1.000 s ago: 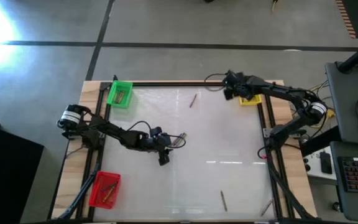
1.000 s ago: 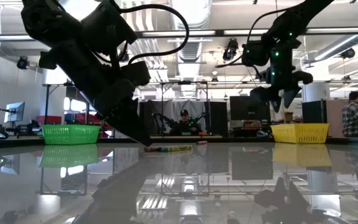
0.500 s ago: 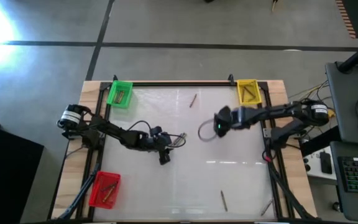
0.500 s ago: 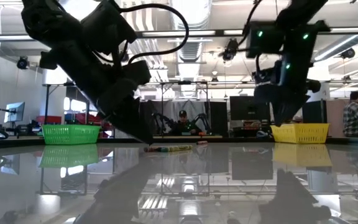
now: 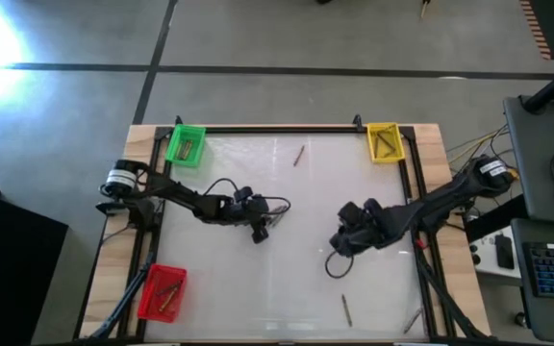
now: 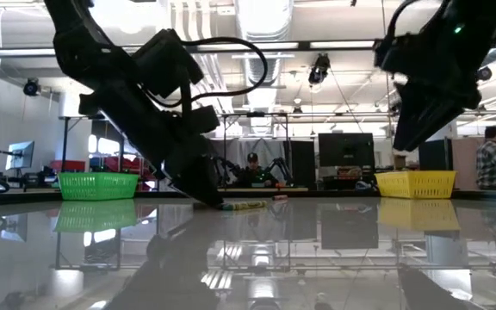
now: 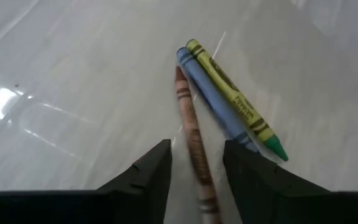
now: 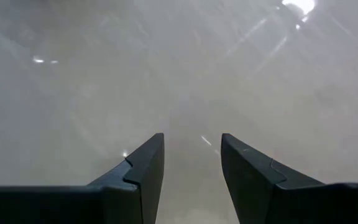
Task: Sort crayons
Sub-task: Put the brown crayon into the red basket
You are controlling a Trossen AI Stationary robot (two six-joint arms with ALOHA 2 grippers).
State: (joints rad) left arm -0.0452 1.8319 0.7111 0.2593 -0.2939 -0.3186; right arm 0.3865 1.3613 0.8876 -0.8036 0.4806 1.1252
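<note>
- Crayons already lie in all three bins: a few in the green bin [image 5: 185, 145], some in the yellow bin [image 5: 384, 141] and some in the red bin [image 5: 163, 291].
- Loose crayons remain on the white table [image 5: 354, 173]: one near the far edge [image 5: 297, 155], one near the front edge [image 5: 345, 308], another at the front right corner [image 5: 411, 321], so the sorting looks only partly done.
- Left gripper [image 7: 196, 163] is down at the table middle, its jaws spread with a gap, straddling a brown crayon [image 7: 192, 130] but not yet pinching it; a blue crayon [image 7: 213, 101] and a yellow-green crayon [image 7: 235, 99] lie touching beside it.
- Right gripper [image 8: 191, 155] hovers over bare table right of centre, jaws apart, holding nothing.
</note>
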